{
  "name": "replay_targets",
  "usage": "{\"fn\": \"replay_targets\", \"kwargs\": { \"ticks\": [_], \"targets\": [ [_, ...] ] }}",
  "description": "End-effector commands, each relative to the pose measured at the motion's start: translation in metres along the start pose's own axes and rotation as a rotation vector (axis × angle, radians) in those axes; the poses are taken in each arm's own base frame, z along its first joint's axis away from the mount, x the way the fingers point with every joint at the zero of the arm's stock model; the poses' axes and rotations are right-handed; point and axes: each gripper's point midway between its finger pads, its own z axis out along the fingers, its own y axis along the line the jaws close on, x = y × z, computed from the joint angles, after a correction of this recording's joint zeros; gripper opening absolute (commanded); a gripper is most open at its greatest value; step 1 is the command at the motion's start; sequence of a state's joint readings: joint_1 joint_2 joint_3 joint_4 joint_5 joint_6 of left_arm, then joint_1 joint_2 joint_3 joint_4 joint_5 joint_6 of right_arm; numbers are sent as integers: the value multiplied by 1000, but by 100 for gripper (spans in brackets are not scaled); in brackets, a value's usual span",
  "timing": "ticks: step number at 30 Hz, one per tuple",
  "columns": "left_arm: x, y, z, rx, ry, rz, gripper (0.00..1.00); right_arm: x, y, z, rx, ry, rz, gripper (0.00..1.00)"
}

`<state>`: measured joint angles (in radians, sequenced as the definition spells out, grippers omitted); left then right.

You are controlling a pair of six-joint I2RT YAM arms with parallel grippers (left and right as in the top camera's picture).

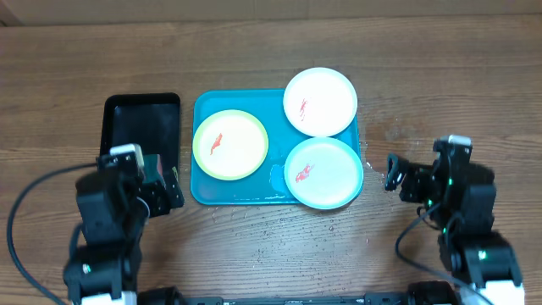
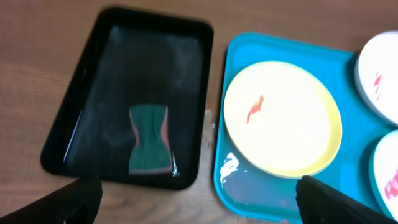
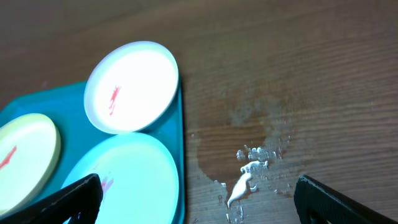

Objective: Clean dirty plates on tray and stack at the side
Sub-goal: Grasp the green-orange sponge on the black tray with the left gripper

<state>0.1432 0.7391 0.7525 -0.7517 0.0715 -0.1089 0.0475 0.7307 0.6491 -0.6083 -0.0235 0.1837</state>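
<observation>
Left claw [image 2: 200, 200] and right claw [image 3: 198, 199] spread, empty. Yellow plate [image 1: 230, 144], white plate [image 1: 319, 102], blue plate [image 1: 323, 173] sit smeared on the tray [image 1: 205, 189]; cleaning not started. Next, likely: left claw grabs sponge [image 2: 149, 140] in black tray [image 2: 87, 118].

White plate [image 2: 379, 74] & blue plate [image 2: 387, 177] partly off-frame, L wrist.

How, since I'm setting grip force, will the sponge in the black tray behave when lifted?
The sponge probably squashes and feels light, being a thin waisted pad. The black tray looks wet, so it may be soggy and drip.
</observation>
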Motion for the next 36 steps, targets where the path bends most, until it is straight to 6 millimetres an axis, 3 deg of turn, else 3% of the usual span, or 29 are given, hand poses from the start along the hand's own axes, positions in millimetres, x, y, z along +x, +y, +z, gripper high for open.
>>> {"fn": "replay_targets", "kwargs": {
  "ticks": [1,9,11,14,17,21,32,36],
  "targets": [
    [-10,-3,2,-3,80,-3,100,-22,11,-1,-29,24,10,100],
    [8,-2,38,-3,229,-39,100,-28,39,12,-185,38,-2,100],
    [2,-6,48,21,215,-40,100,-29,47,13,-227,38,-8,100],
    [-12,-9,59,31,194,-67,89,-29,47,16,-224,55,-13,100],
    [-25,1,70,-33,212,-63,86,-30,47,19,-214,97,-19,100],
    [-32,17,82,-133,282,-55,88,-33,50,22,-214,166,-34,100],
    [19,25,128,-180,517,-121,79,-46,86,34,-275,239,-147,100],
    [35,29,141,-199,578,-118,74,-50,89,34,-284,222,-153,100]
  ]
}}
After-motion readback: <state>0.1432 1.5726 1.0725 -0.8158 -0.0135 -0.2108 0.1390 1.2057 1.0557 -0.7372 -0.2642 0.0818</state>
